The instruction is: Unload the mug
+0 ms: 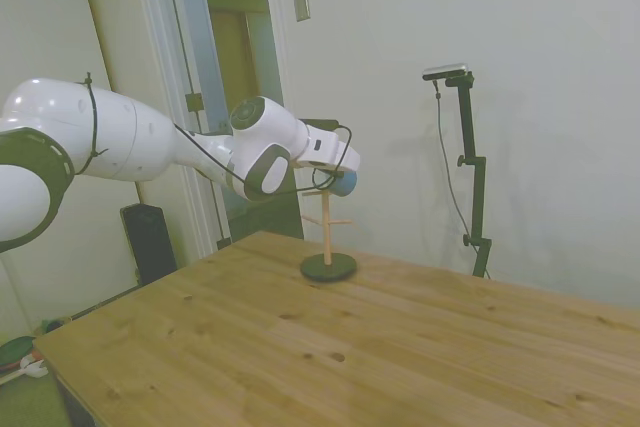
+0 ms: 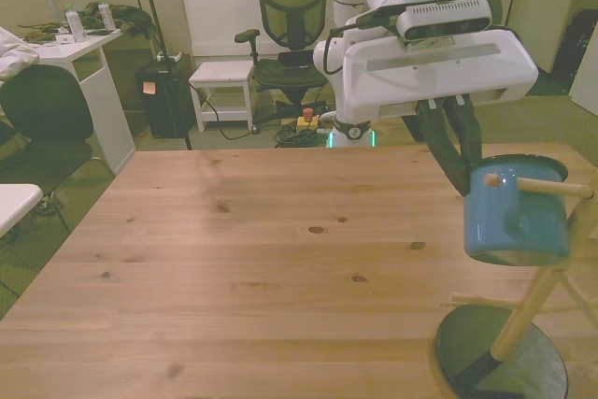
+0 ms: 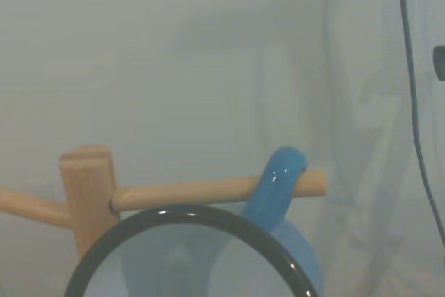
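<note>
A knotty pine table (image 2: 243, 259) fills the scene; behind it stand a mesh office chair (image 2: 291, 7), a white stool (image 2: 222, 77) and a white desk (image 2: 70, 53), with pale walls and a doorway (image 1: 240, 57) in the side view. There is one mug (image 2: 516, 217), one wooden mug tree (image 2: 533, 306) on a dark round base, and one gripper (image 2: 460, 158). The mug hangs by its blue handle (image 3: 277, 184) on an upper peg, at about four o'clock on the table in the front view. The gripper's dark fingers sit at the mug's rim; whether they pinch it cannot be told.
</note>
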Robot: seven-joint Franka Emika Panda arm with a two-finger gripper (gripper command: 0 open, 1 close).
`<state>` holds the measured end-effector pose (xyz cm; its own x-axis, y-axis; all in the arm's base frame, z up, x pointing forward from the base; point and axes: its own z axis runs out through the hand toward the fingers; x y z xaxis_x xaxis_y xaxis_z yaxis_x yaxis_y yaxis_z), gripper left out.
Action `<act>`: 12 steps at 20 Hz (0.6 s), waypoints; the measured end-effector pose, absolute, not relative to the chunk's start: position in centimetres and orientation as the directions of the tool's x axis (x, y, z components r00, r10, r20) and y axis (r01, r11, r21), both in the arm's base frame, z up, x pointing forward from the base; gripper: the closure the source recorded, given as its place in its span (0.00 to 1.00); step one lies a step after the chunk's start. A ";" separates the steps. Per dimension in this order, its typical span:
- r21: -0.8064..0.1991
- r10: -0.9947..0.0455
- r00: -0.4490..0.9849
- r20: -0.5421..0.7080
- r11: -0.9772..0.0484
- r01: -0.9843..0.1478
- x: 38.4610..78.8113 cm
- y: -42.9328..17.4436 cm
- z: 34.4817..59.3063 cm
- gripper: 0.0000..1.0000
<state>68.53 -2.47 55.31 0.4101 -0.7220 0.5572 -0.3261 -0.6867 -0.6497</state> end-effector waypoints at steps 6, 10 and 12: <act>-0.649 -0.712 0.396 0.580 -0.697 -0.304 68.3 -2.4 55.4 1.00; -0.658 -0.699 0.351 0.624 -0.711 -0.246 67.7 -1.8 55.1 1.00; -0.666 -0.700 0.343 0.626 -0.709 -0.232 67.4 -1.6 55.0 1.00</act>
